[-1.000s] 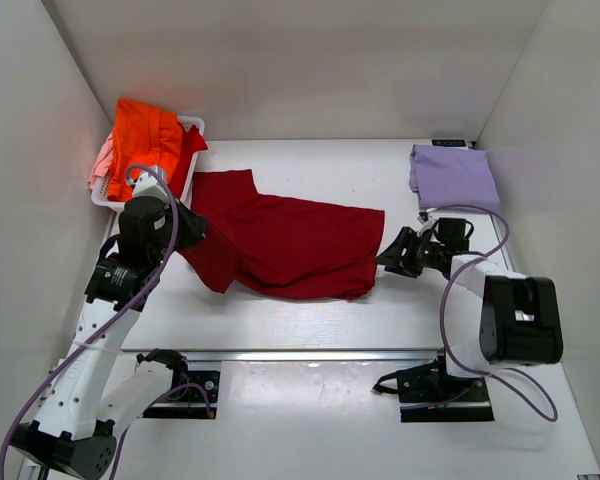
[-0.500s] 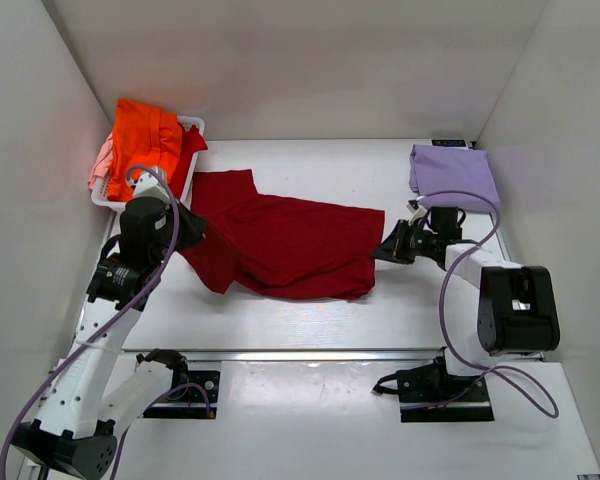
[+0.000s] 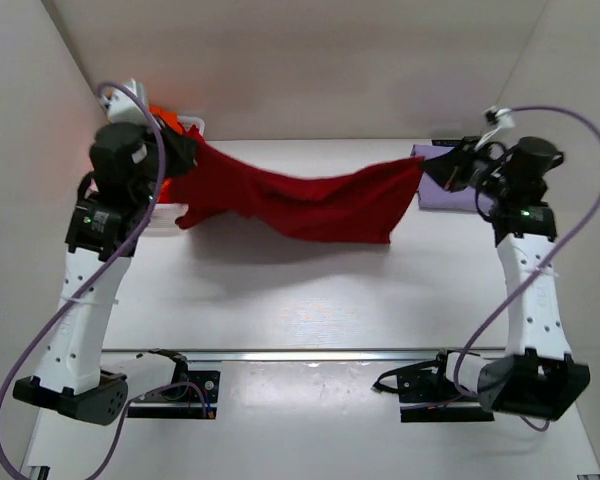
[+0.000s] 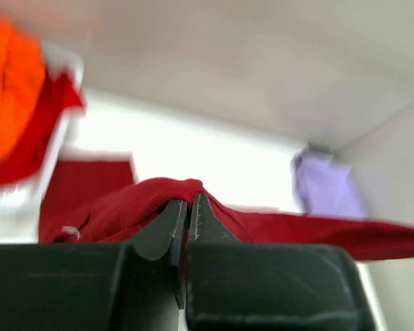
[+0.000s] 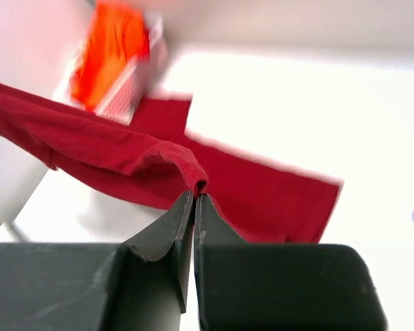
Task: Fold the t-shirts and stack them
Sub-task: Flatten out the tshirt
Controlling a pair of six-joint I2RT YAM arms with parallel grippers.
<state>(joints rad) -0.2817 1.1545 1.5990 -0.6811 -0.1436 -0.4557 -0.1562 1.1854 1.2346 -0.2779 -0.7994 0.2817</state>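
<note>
Lift-off of the dark red t-shirt [image 3: 300, 200]: a second ago we saw it lying crumpled on the table [image 3: 310, 300] with the right arm low beside it and the left gripper already holding its left end up; now it hangs clear above the table's far half, stretched between the two raised arms. We judge that the spreading step has begun, with folding and stacking yet to come. The cloth sags in a shallow arc, and its lower edge droops in loose folds toward the table. The lavender t-shirt [image 3: 458, 195] lies at the table's far right corner, partly hidden behind the right arm. The orange t-shirt [image 4: 10, 89] sits at the table's far left corner. The left gripper [image 4: 188, 203] is clamped on a bunched ridge of the red cloth, and the right gripper [image 5: 194, 198] likewise pinches a rolled edge of it.
</note>
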